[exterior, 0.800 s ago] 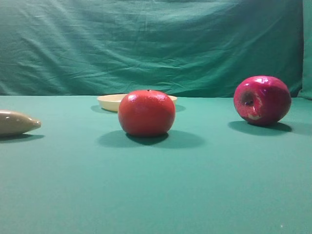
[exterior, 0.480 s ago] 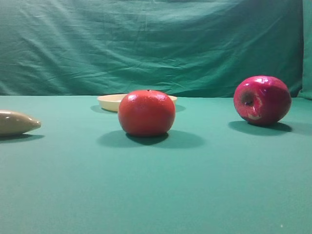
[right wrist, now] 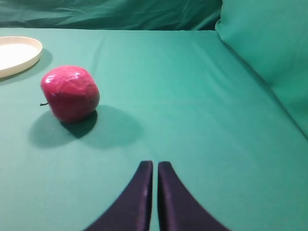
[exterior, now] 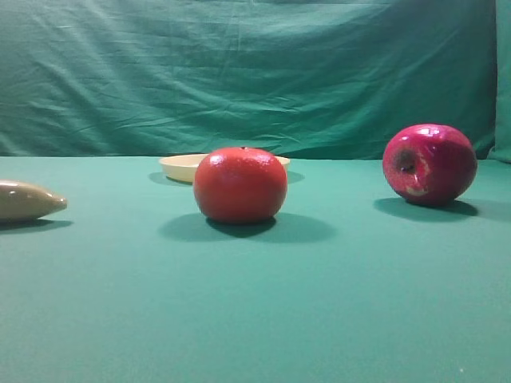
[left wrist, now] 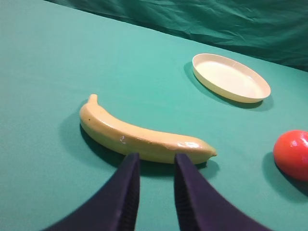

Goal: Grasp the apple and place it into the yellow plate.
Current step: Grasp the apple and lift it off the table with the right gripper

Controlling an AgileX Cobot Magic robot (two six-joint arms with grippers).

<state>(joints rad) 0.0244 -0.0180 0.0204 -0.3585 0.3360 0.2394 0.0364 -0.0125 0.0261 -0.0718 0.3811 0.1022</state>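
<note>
The glossy dark crimson apple [exterior: 429,163] sits on the green cloth at the right, its stem hollow and pale scuff facing the camera. In the right wrist view the apple [right wrist: 70,93] lies ahead and left of my right gripper [right wrist: 155,166], whose fingers are closed together and empty. The pale yellow plate [exterior: 182,166] lies far back, partly hidden behind a glossy red fruit [exterior: 239,184]. The plate also shows in the left wrist view [left wrist: 231,77] and at the right wrist view's left edge [right wrist: 17,55]. My left gripper [left wrist: 156,161] has a narrow gap between its fingers and is empty.
A beige-yellow banana [left wrist: 139,137] lies just ahead of the left gripper and also shows at the exterior view's left edge [exterior: 24,199]. The red fruit [left wrist: 292,154] is to its right. A raised fold of green cloth [right wrist: 269,43] stands to the right of the apple.
</note>
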